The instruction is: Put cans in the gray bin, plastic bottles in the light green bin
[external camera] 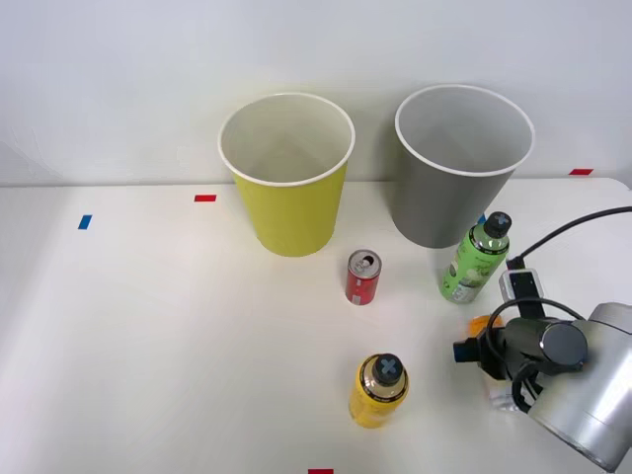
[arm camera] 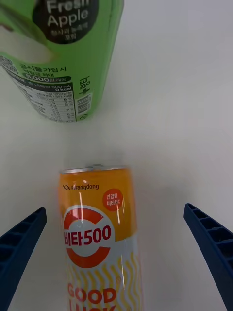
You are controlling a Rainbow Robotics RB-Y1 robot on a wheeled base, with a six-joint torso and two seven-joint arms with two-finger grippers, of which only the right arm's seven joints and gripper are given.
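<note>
White, smooth counter (external camera: 148, 346) carries two tapered round bins beyond the gripper (arm camera: 116, 257): the yellow-green bin (external camera: 291, 202) and the gray bin (external camera: 449, 197). Just past the gripper stands the glossy green bottle (arm camera: 58, 63). The gripper's ribbed blue fingers (arm camera: 22, 252) gape wide, holding nothing, with the slim orange-and-white can (arm camera: 99, 238) between them. Farther off sit the yellow bottle (external camera: 378, 393) and the short red can (external camera: 362, 277).

Bright, even light falls on the white tabletop (external camera: 148, 326). Shadows are soft and faint, pooling at six o'clock under the bins. The green bottle (arm camera: 58, 58) looks slightly blurred up close.
</note>
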